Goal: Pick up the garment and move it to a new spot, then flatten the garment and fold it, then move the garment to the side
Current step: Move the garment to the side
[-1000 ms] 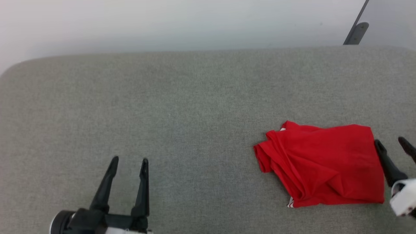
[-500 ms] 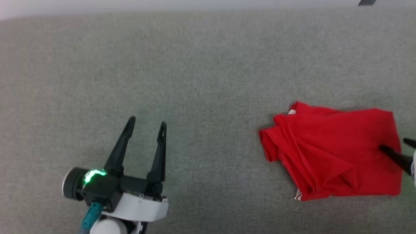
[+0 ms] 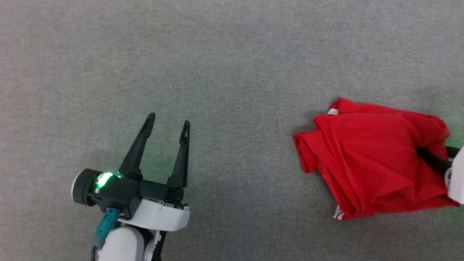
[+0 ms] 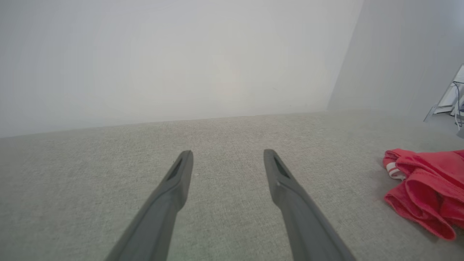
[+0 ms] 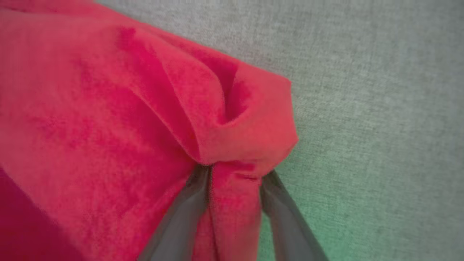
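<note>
Setting: a bare test room or lab. A grey fabric-covered table [image 4: 90,163] stood against plain white walls [image 4: 145,54]; a cabled stand [image 4: 447,101] lay beyond the table's far right end.

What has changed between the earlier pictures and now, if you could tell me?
The right gripper moved from beside the garment onto its right edge; its fingers now straddle a bunched fold there, a firm grip not yet certain. The head camera tilted down. The left gripper stays open over the grey surface; the garment lies where it was.
</note>
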Motion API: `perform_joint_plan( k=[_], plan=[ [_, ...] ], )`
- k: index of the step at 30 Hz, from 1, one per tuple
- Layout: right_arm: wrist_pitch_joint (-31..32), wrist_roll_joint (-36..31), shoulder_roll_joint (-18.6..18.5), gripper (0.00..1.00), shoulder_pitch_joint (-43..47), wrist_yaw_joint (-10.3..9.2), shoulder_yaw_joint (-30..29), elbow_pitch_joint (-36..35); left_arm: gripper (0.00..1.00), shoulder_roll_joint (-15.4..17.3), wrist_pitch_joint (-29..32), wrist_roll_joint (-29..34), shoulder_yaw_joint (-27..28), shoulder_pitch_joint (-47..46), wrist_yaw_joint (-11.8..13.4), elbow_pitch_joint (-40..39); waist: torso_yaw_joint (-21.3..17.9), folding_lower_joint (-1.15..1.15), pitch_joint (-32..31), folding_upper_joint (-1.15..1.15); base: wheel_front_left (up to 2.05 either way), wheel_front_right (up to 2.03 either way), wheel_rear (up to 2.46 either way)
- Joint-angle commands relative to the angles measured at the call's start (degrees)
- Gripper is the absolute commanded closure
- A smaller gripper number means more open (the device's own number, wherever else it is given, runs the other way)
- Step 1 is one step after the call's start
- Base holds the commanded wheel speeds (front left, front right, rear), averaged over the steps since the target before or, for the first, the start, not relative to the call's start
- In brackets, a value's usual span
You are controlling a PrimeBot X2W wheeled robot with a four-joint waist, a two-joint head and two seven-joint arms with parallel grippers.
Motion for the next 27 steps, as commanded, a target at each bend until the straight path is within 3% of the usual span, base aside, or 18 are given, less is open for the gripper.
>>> perform_joint_plan(
  k=[1, 14, 20, 27],
  plan=[
    [-0.5, 0.4, 2.6, 1.0, 0.9, -0.17, 2.6, 2.3, 0.0, 0.6, 0.0, 0.1, 0.0, -0.8, -0.3, 0.4, -1.1, 0.0, 0.1, 0.0, 0.0, 0.0, 0.0],
    [-15.8, 2.3, 1.9, 1.0, -5.7, -0.11, -2.3, 9.9, 0.0, 6.6, 0.0, 0.5, -4.2, -6.8, -0.4, 2.4, -11.3, 0.0, 1.8, 0.0, 0.0, 0.0, 0.0],
    [-22.9, 0.5, 1.2, 1.0, -12.8, -0.11, -1.6, 18.1, 0.0, 11.2, 0.0, 0.6, -9.1, -17.2, -0.3, 4.4, -15.7, 0.0, 6.8, 0.0, 0.0, 0.0, 0.0],
    [-29.2, 0.1, -0.5, 1.0, -20.8, -0.12, -0.6, 28.6, 0.0, 13.4, 0.0, -0.2, -16.2, -30.9, -0.4, 7.2, -16.3, 0.0, 11.1, 0.0, 0.0, 0.0, 0.0]
  ],
)
